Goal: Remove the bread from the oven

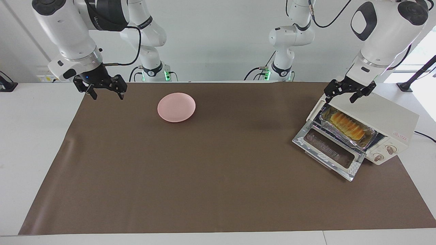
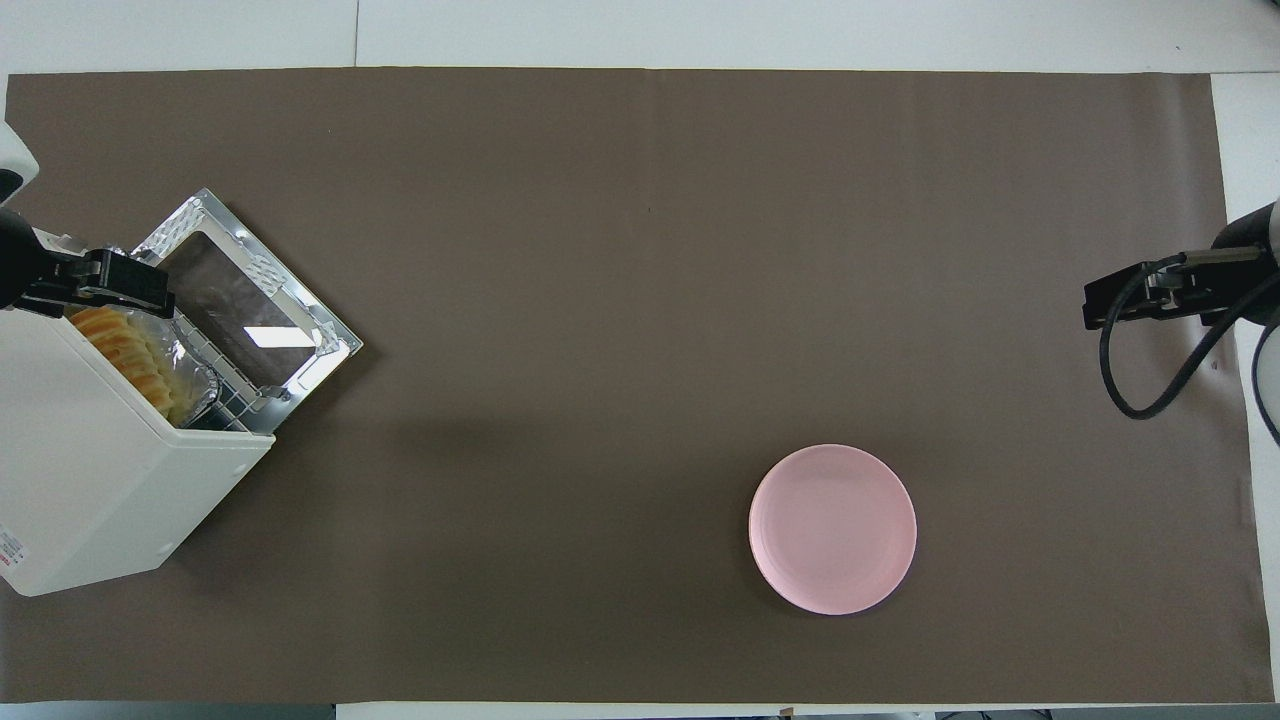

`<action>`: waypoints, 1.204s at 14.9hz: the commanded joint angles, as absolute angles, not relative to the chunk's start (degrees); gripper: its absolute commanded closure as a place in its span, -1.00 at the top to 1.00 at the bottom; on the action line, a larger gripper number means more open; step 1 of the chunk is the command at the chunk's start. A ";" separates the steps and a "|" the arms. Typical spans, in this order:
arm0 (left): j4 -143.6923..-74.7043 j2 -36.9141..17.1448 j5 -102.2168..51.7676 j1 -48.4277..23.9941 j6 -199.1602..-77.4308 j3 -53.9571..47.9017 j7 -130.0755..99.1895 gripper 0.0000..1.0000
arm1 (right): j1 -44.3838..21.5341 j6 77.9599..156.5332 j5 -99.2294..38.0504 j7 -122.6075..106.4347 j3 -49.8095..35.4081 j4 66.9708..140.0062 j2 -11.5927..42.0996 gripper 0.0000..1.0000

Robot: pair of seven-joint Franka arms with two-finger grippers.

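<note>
The oven (image 1: 386,115) stands at the left arm's end of the table with its chrome glass door (image 1: 328,149) dropped open. The golden bread (image 1: 347,126) lies inside in a crinkled foil tray (image 1: 361,144) on the rack. My left gripper (image 1: 340,97) is open and empty in the air over the oven's mouth, above the bread and clear of it. In the overhead view the left gripper (image 2: 140,287) covers one end of the bread (image 2: 125,350) inside the oven (image 2: 90,480). My right gripper (image 1: 107,94) is open and empty, and that arm waits over the mat's edge at its own end.
A pink plate (image 1: 176,107) lies on the brown mat (image 1: 218,177) toward the right arm's end, near the robots; it also shows in the overhead view (image 2: 832,528). The open door (image 2: 245,300) juts out onto the mat from the oven's front.
</note>
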State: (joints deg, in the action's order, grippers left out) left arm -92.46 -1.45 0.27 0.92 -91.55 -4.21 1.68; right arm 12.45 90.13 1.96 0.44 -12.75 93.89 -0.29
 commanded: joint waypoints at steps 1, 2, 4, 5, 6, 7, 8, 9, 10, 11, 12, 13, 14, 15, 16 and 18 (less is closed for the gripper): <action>-94.31 0.00 -0.26 1.32 -92.90 -4.39 1.76 1.00 | 13.27 89.82 2.72 -1.14 -13.36 94.66 -1.23 1.00; -94.31 0.00 -0.26 1.41 -92.90 -4.39 1.84 1.00 | 13.27 89.82 2.72 -1.14 -13.36 94.66 -1.23 1.00; -94.31 0.00 -0.26 1.41 -92.99 -4.39 2.11 1.00 | 13.27 89.82 2.72 -1.14 -13.36 94.66 -1.23 1.00; -94.31 0.00 -0.26 1.41 -92.99 -4.39 2.28 1.00 | 13.27 89.74 2.72 -1.14 -13.36 94.66 -1.23 1.00; -94.31 0.00 -0.26 1.32 -93.08 -4.39 1.85 1.00 | 13.27 89.82 2.72 -1.14 -13.36 94.66 -1.23 1.00; -94.22 0.00 -0.26 1.06 -93.08 -4.31 1.93 1.00 | 13.27 89.82 2.72 -1.14 -13.36 94.66 -1.23 1.00; -94.22 0.09 -0.26 1.14 -92.73 -4.31 1.93 1.00 | 13.27 89.82 2.72 -1.14 -13.36 94.66 -1.23 1.00; -94.22 0.17 -0.26 1.49 -92.38 -4.31 1.50 1.00 | 13.27 89.82 2.72 -1.14 -13.36 94.66 -1.23 1.00; -94.22 0.18 -0.26 1.49 -92.29 -4.13 1.41 1.00 | 13.27 89.82 2.72 -1.14 -13.36 94.66 -1.23 1.00; -94.22 0.18 -0.26 1.49 -92.72 -4.04 0.88 1.00 | 13.27 89.74 2.72 -1.14 -13.36 94.66 -1.23 1.00; -93.96 0.00 -0.26 1.49 -92.90 -4.04 -0.34 1.00 | 13.27 89.82 2.72 -1.14 -13.36 94.66 -1.23 1.00; -94.04 -0.17 -0.09 1.49 -92.99 -3.96 -1.13 1.00 | 13.27 89.82 2.72 -1.14 -13.36 94.66 -1.23 1.00; -93.35 -0.87 0.52 1.49 -92.47 -3.87 -1.93 1.00 | 13.27 89.82 2.72 -1.14 -13.36 94.66 -1.23 1.00; -92.47 -2.27 0.79 1.58 -92.55 -3.95 -3.76 1.00 | 13.27 89.82 2.72 -1.14 -13.36 94.66 -1.23 1.00; -90.55 -4.72 0.88 1.58 -92.29 -3.87 -6.13 1.00 | 13.27 89.82 2.72 -1.14 -13.36 94.66 -1.23 1.00; -85.81 -10.69 3.67 1.06 -91.94 -3.78 -9.12 1.00 | 13.27 89.82 2.72 -1.14 -13.36 94.66 -1.23 1.00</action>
State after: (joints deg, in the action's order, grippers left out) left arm -91.61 -3.81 1.21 1.12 -92.00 -3.68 -5.71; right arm 12.45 90.13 1.96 0.44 -12.75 93.89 -0.29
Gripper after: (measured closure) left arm 0.000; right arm 0.000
